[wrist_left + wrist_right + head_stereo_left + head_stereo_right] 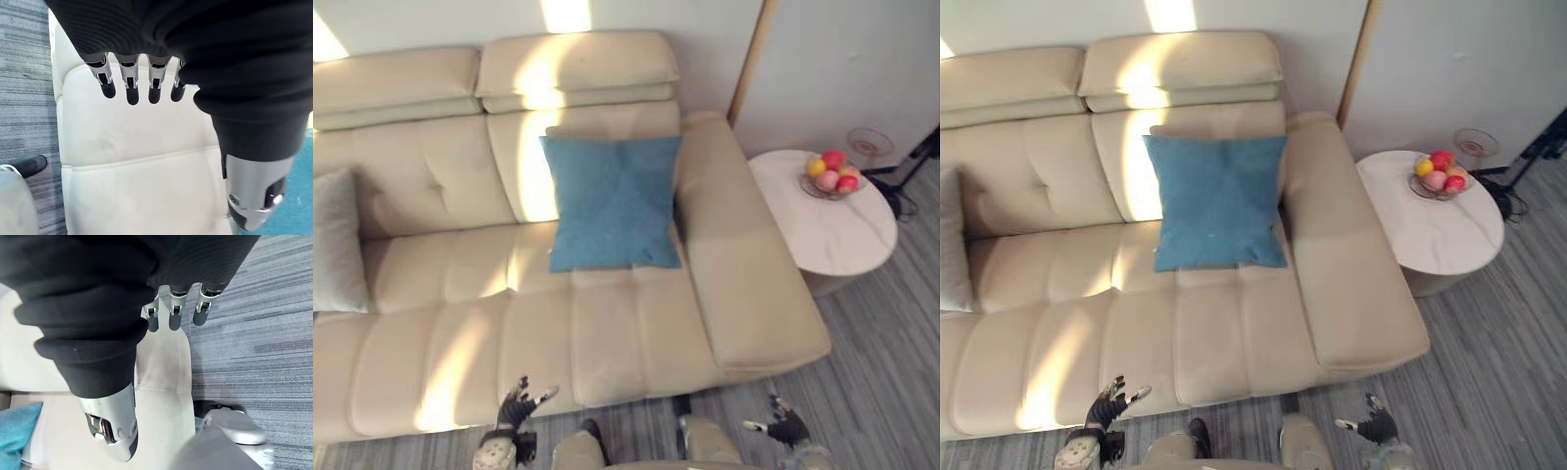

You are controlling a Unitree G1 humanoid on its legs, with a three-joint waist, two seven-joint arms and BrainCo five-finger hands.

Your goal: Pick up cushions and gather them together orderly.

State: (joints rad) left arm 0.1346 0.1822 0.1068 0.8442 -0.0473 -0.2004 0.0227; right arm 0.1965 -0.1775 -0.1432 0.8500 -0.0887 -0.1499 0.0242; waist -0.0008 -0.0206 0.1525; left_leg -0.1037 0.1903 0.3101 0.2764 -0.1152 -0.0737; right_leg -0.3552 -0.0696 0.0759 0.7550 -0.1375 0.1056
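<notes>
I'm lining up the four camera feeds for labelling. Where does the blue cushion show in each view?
Left eye view: blue cushion in the middle, propped on the beige sofa.
Right eye view: the same, slightly left of middle.
Left wrist view: teal strip at the edge, past the thumb of the left hand.
Right wrist view: teal corner at the edge, past the thumb of the right hand.
Shared landmark: the beige sofa.
</notes>
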